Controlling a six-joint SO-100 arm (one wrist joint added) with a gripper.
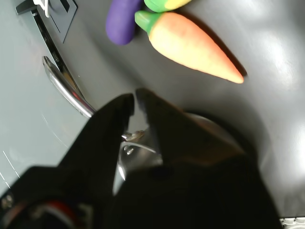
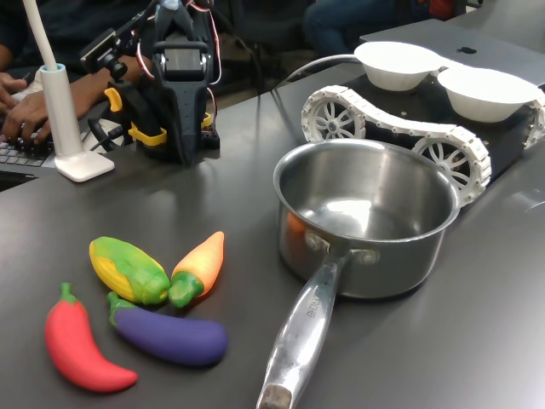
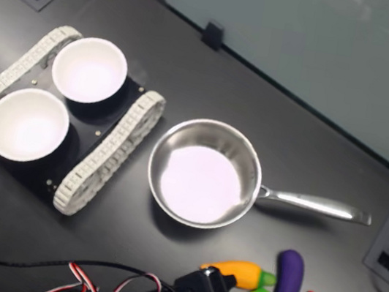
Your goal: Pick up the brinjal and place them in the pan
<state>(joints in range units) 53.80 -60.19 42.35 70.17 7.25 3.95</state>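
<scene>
- My fingers [image 1: 134,98] hang nearly closed, empty, over the table, beside the pan [image 1: 143,152].
- The brinjal [image 2: 170,335] lies on the tabletop [image 2: 477,341], beside the carrot [image 2: 198,267].

A matte purple brinjal [image 2: 170,336] with a green stem cap is seen on the dark grey worktop [image 2: 477,341]. Beside it, an orange carrot toy [image 2: 200,266] with a green top, a yellow and green corn toy [image 2: 128,269], and a red chili pepper toy [image 2: 78,345] with a green stem are shown. The pan [image 2: 366,217] is shiny silver steel. Two white bowls [image 2: 400,65] are carried on a black vehicle with white tracks [image 2: 400,132]. The gripper [image 1: 136,102] is black.
</scene>
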